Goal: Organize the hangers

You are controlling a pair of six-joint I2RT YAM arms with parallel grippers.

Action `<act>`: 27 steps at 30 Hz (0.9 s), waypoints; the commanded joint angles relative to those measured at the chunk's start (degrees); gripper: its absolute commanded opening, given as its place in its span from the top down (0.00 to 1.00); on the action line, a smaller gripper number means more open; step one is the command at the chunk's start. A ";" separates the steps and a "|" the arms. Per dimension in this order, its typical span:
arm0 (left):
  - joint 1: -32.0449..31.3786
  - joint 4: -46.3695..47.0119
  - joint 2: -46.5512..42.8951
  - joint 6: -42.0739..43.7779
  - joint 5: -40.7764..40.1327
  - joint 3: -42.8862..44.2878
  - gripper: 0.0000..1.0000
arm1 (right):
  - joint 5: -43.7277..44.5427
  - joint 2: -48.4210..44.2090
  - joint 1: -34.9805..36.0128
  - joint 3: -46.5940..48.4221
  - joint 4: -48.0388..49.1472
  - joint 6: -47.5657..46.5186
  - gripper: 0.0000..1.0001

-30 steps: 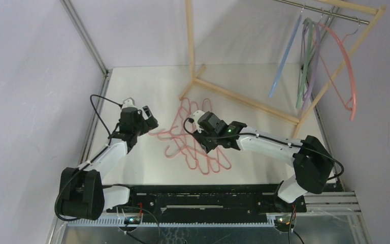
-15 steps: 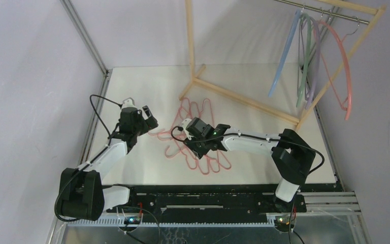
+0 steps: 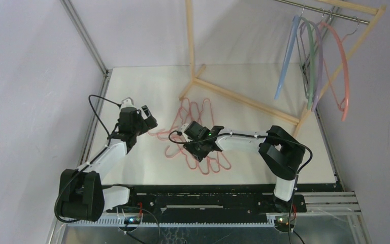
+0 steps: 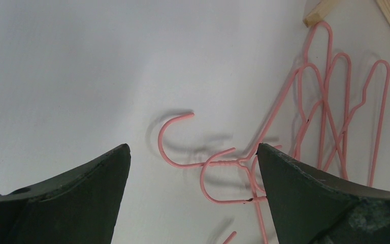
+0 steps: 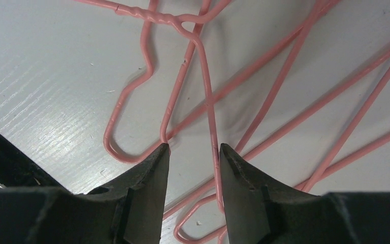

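Several pink wire hangers (image 3: 195, 109) lie tangled in a pile on the white table. My right gripper (image 3: 197, 148) is low over the pile; in the right wrist view it (image 5: 194, 146) is open by a narrow gap, with one pink wire (image 5: 209, 109) running between the jaws close to the right finger. My left gripper (image 3: 151, 117) is wide open at the pile's left edge; the left wrist view shows two pink hooks (image 4: 177, 145) between its jaws (image 4: 193, 146). Blue (image 3: 286, 56), green (image 3: 312, 61), lilac (image 3: 319, 56) and salmon (image 3: 341, 66) hangers hang on the rail.
The pale wooden rack frame (image 3: 244, 100) stands at the back right, its base bars on the table behind the pile, and its metal rail (image 3: 325, 10) runs at the top right. A metal post (image 3: 84, 35) rises at the back left.
My right arm has moved left and lowered its gripper onto the pink pile. The hangers on the rail have swung. My left arm has stayed put.
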 commanded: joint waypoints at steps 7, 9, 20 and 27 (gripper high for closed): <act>0.60 0.57 -1.10 0.21 -0.93 1.15 0.00 | -1.18 0.67 -0.85 1.77 1.76 -0.68 0.61; 0.68 0.49 -1.12 0.36 -1.02 1.07 0.00 | -1.85 0.82 -0.95 1.74 1.54 -0.62 0.66; 1.50 -0.70 -2.52 0.86 -1.58 1.73 0.00 | -10.84 -2.30 -4.57 1.85 1.91 3.27 1.00; 2.58 -2.75 -5.42 1.50 -2.20 2.80 0.00 | -15.75 -8.68 -9.03 3.26 0.79 5.55 1.00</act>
